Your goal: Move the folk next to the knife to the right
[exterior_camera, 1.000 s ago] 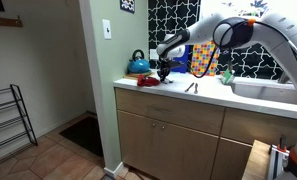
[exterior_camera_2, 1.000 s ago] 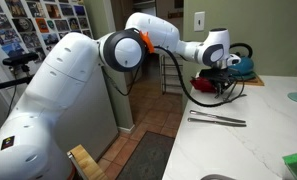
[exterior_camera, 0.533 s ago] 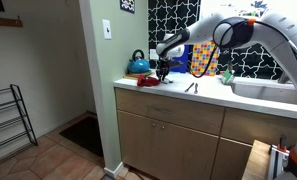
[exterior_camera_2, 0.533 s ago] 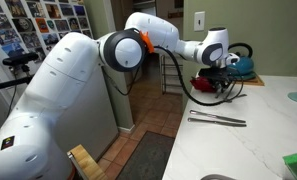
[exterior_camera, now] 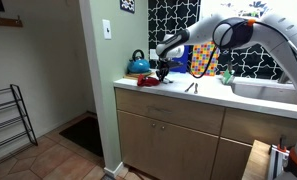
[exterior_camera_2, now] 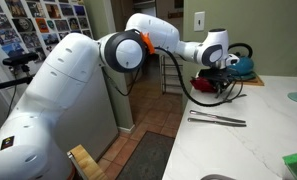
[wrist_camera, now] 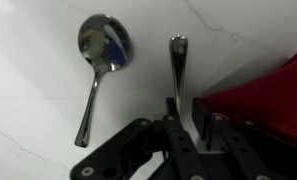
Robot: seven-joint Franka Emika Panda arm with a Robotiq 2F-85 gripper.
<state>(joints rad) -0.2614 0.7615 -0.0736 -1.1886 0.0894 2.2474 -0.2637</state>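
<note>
Pincer (wrist_camera: 185,110) part open over the fork's handle: grasp not yet made, carry pending.
The fork is sitting beside a spoon (wrist_camera: 100,55) on the counter (exterior_camera_2: 278,110), well apart from the knife (exterior_camera_2: 216,120), so the move is barely beginning.

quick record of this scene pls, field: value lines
surface: white marbled countertop
end effector: down at the counter, over one end of a metal utensil handle; not gripping it
spoon: flat, beside that handle, not touching
red object: at the wrist view's edge
kettle: teal, near the end effector
two long utensils: side by side, apart from the end effector
</note>
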